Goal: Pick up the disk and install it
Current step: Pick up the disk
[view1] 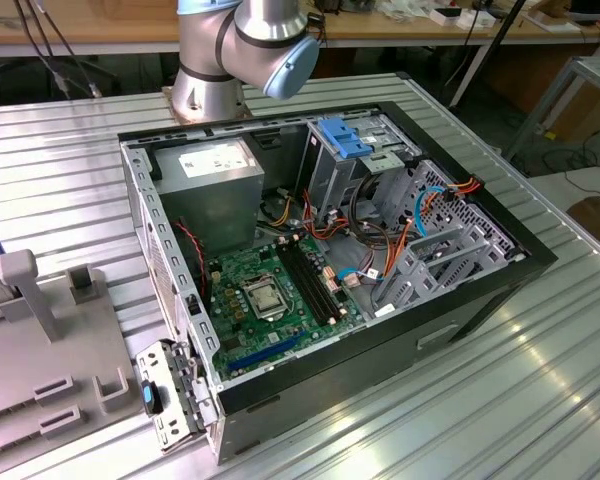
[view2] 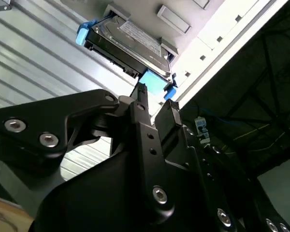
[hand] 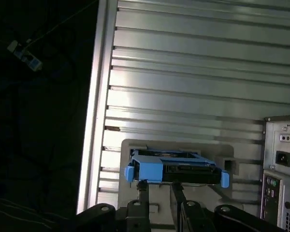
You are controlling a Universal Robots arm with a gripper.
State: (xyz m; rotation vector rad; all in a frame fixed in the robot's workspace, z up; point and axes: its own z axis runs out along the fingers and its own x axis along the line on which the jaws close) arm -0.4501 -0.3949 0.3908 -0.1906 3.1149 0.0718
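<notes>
Ribbed metal table [hand: 193, 82]; a flat silver-grey metal disk [hand: 176, 168] with blue plastic rails sits at twelve o'clock of my narrowly spread black claw [hand: 159, 184]; a shallow bite could slip.

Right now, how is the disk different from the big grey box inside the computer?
The disk wears blue rails; the grey box has none. The disk is flat, the grey box chunky. The disk rests outside the computer case; the grey box sits inside it. Both are grey with white labels.
</notes>
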